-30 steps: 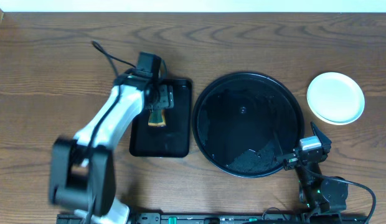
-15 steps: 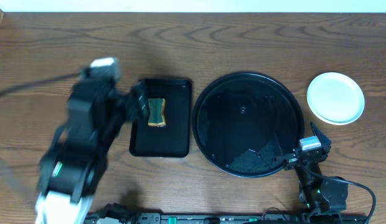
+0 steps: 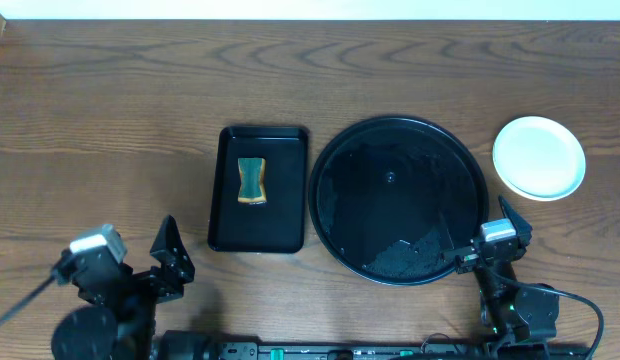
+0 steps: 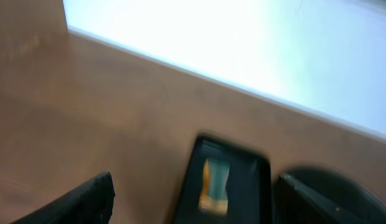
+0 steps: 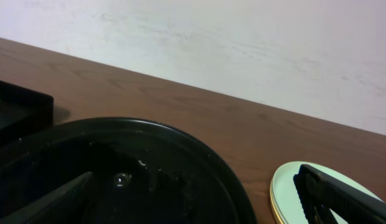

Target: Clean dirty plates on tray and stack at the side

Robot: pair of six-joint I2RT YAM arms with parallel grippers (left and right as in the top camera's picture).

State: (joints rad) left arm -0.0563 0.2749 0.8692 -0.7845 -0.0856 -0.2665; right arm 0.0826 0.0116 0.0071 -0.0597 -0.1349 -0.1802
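Overhead, wood-grain tabletop (image 3: pixel 110 110), white wall (image 3: pixel 290 8) beyond, plates (image 3: pixel 538 157) stacked beside tray (image 3: pixel 390 220), left fingers (image 3: pixel 173 252) wide, right fingers (image 5: pixel 342 198) wide.

Glossy black tray (image 3: pixel 335 215), wood-grain tabletop (image 3: pixel 110 120)

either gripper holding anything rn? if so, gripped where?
Nothing is held. The left gripper and right gripper are both open and empty. The sponge lies in the rectangular tray.
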